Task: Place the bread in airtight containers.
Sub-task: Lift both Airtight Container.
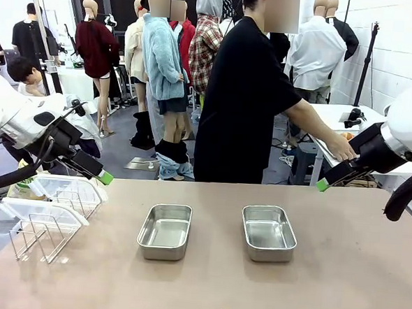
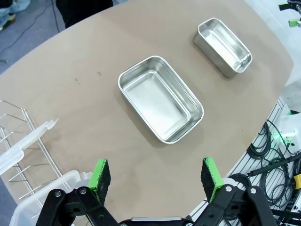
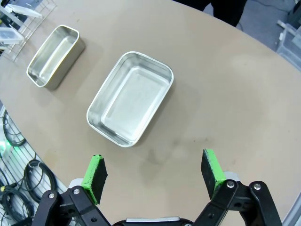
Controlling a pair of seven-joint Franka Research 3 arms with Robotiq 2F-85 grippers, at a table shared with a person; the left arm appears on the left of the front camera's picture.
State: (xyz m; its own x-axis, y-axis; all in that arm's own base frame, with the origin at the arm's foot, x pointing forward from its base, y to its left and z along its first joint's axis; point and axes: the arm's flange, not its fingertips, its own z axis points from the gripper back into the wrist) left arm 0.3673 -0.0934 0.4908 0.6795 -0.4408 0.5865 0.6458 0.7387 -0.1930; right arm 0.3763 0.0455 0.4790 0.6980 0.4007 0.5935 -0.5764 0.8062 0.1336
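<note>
Airtight containers sit bare and lidless on the table point(image 1: 204, 294) — the left tin point(image 1: 165, 230) just ahead of the left gripper point(image 2: 155, 165), the right tin point(image 1: 268, 232) ahead of the right gripper point(image 3: 153, 160). Stiff, light and probably slick-walled, each looks best pinched across a rim. Both grippers' green pads point(image 2: 100, 174) are spread wide — holding nothing, touching nothing.

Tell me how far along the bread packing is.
Done: only setup; the left tin and right tin stand uncovered and empty on the table. In hand: nothing; the left gripper and right gripper hang open, empty. Left: all of it, filling both tins, then fitting the lids, now lying on the wire rack.
</note>
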